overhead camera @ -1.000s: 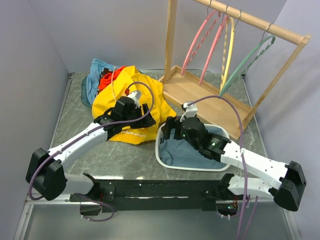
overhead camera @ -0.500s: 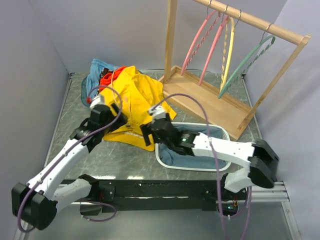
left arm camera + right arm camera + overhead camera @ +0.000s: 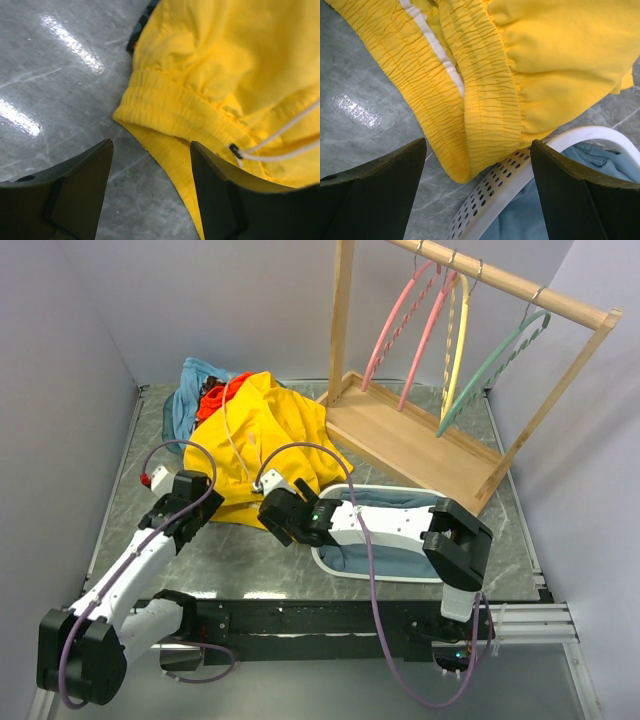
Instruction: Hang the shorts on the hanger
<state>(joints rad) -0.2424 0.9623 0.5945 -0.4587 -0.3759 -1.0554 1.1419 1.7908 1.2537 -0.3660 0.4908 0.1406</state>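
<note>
The shorts lie heaped just ahead of both tools, which have swung leftward within the last second. The left gripper is now off the cloth, over grey table at the waistband's corner, and the right gripper has left the basket for the waistband's near edge, the left with jaws part open, the right with jaws spread wide, both empty. Well off to the right gripper's right the wooden rack carries several hangers; the white basket of blue-grey cloth touches the hem beside its right finger.
</note>
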